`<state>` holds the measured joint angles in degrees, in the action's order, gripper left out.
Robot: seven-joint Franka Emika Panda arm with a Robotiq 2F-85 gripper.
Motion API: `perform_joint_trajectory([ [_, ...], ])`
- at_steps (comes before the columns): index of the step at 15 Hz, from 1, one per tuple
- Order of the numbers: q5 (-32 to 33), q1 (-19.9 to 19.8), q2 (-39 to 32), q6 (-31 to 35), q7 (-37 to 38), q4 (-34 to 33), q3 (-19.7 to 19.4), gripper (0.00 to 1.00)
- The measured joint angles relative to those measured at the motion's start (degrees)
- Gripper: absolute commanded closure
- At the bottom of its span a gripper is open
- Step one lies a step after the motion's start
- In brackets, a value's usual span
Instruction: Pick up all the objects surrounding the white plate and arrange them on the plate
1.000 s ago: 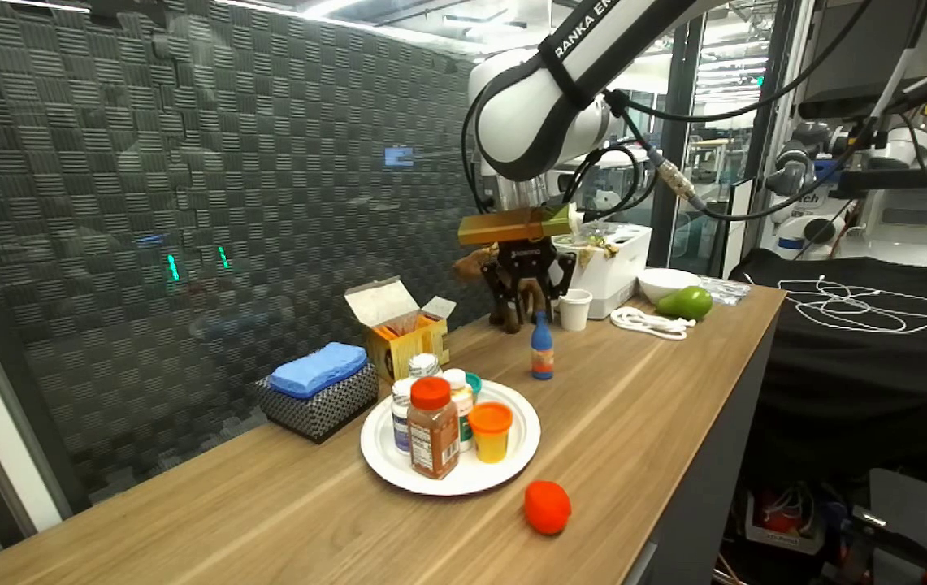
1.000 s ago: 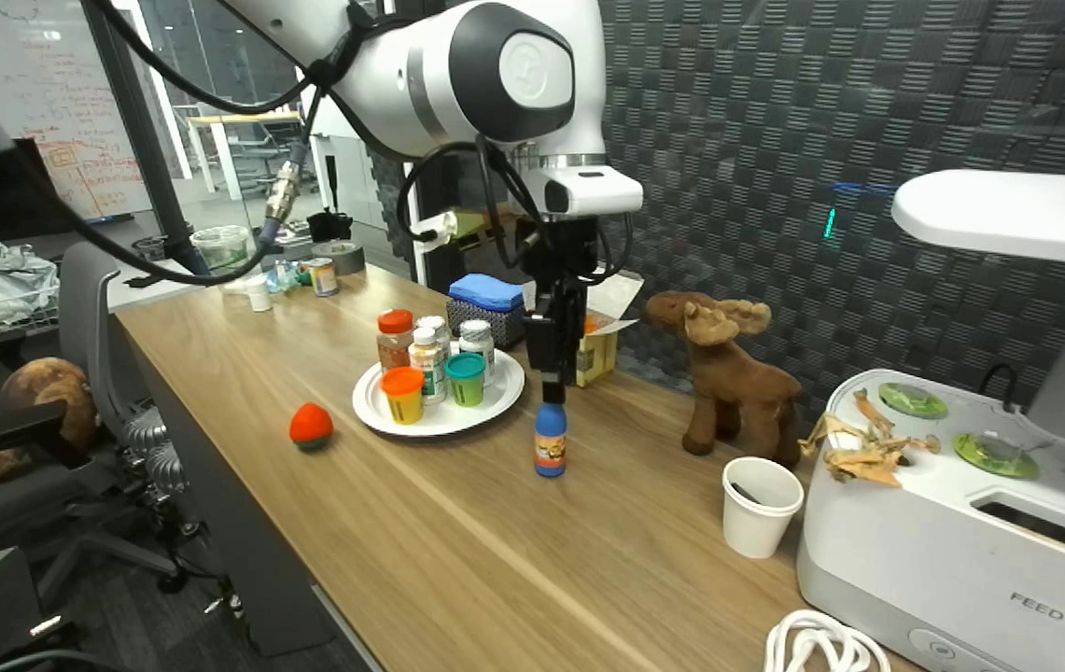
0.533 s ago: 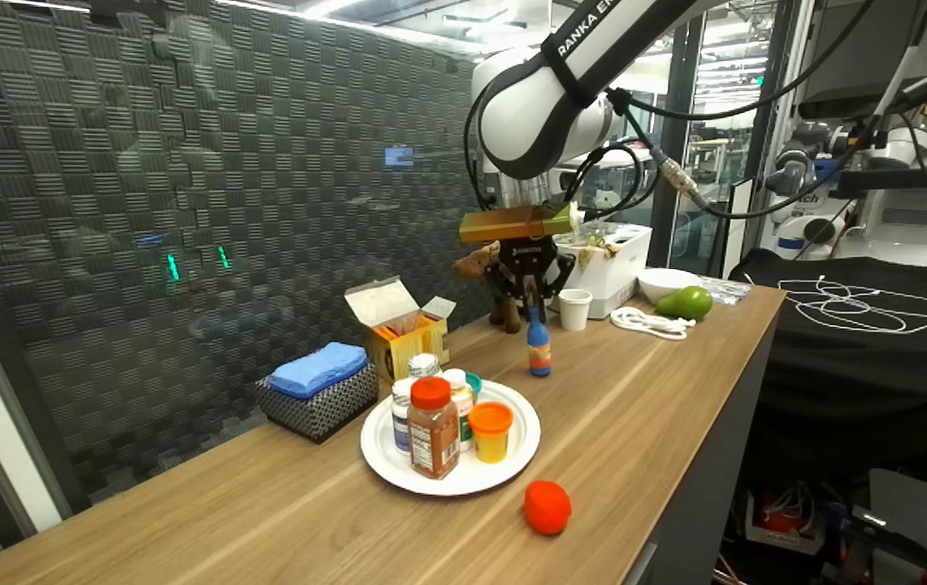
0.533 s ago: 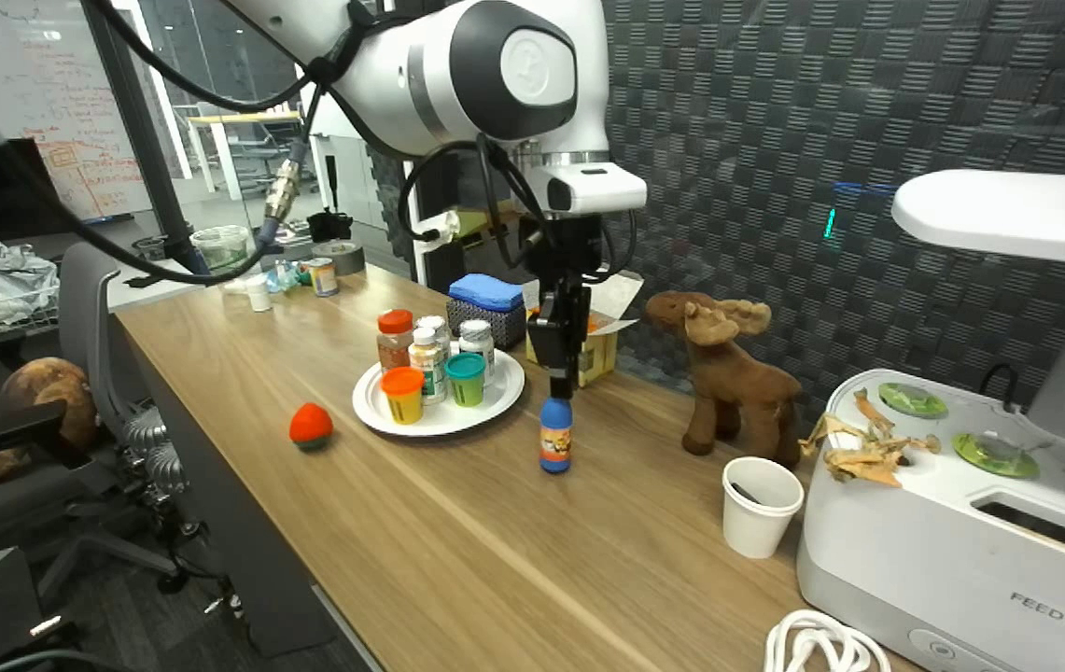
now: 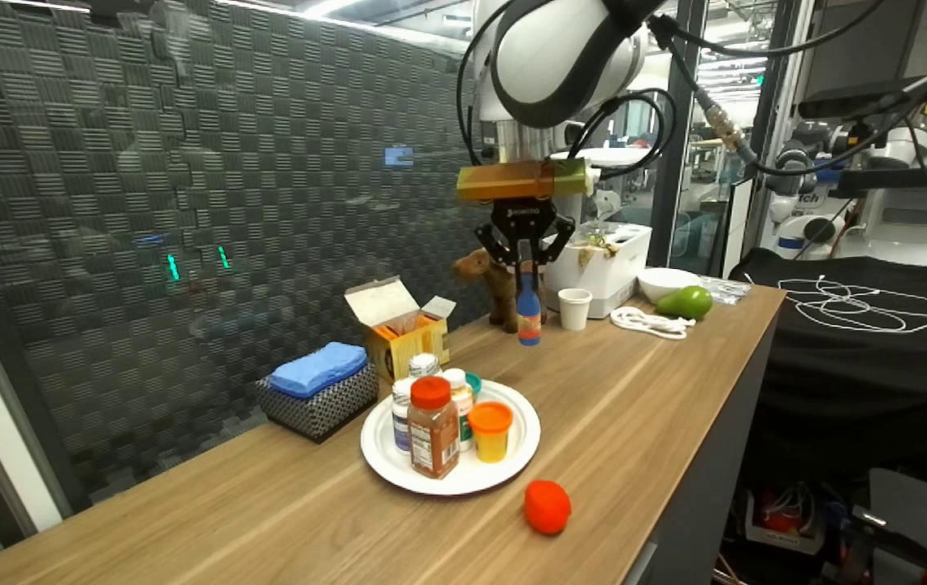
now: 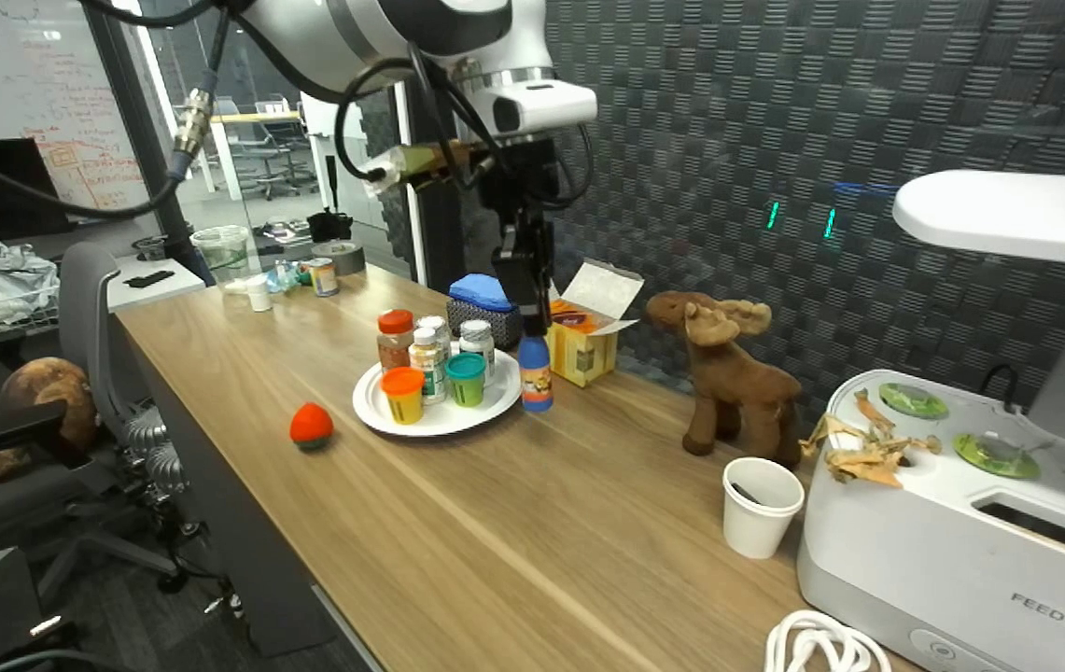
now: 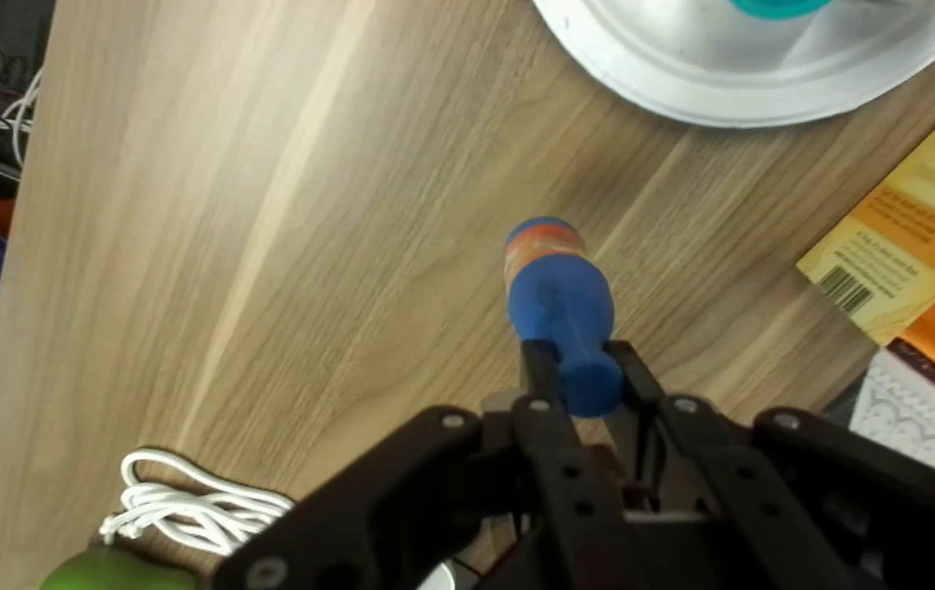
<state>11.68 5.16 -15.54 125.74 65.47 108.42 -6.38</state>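
My gripper (image 5: 528, 276) is shut on the neck of a blue bottle (image 5: 528, 315) with an orange label. The bottle hangs upright above the table; its neck shows between the fingertips in the wrist view (image 7: 561, 299). The white plate (image 5: 517, 460) is nearer the camera in that exterior view, and its edge shows at the top of the wrist view (image 7: 680, 92). On the plate stand a red-lidded jar (image 5: 433, 435), an orange-lidded tub (image 5: 491, 437), a teal-lidded green tub (image 6: 467, 383) and several white-capped bottles (image 6: 427, 366). A red round object (image 5: 547, 508) lies on the table beside the plate.
An open yellow box (image 6: 583, 355) and a dark box with a blue cloth (image 5: 317, 398) stand along the wall side. A brown moose toy (image 6: 737, 383), white cup (image 6: 761, 513), white cord (image 5: 651, 322), green fruit (image 5: 686, 303) and white machine (image 6: 943, 551) are farther along the table.
The gripper came down onto the bottle's neck and took hold of it. The bottle has since been lifted off the table and shifted slightly, with the arm higher.
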Motion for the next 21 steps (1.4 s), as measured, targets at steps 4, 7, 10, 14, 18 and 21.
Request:
perform_joint_trajectory([
  [4,-0.9,0.4,5.0,4.6,0.0,6.7,3.3,0.91],
  [7,-1.4,0.6,6.2,9.5,0.0,11.5,5.4,0.91],
  [10,-3.1,0.8,6.3,14.2,0.0,14.9,6.8,0.91],
  [14,-4.9,1.1,6.3,16.7,-0.1,17.0,8.2,0.91],
  [18,-5.8,1.7,6.4,17.4,-0.5,18.4,8.7,0.91],
  [21,-5.8,1.9,6.4,18.0,-0.8,19.7,8.9,0.91],
])
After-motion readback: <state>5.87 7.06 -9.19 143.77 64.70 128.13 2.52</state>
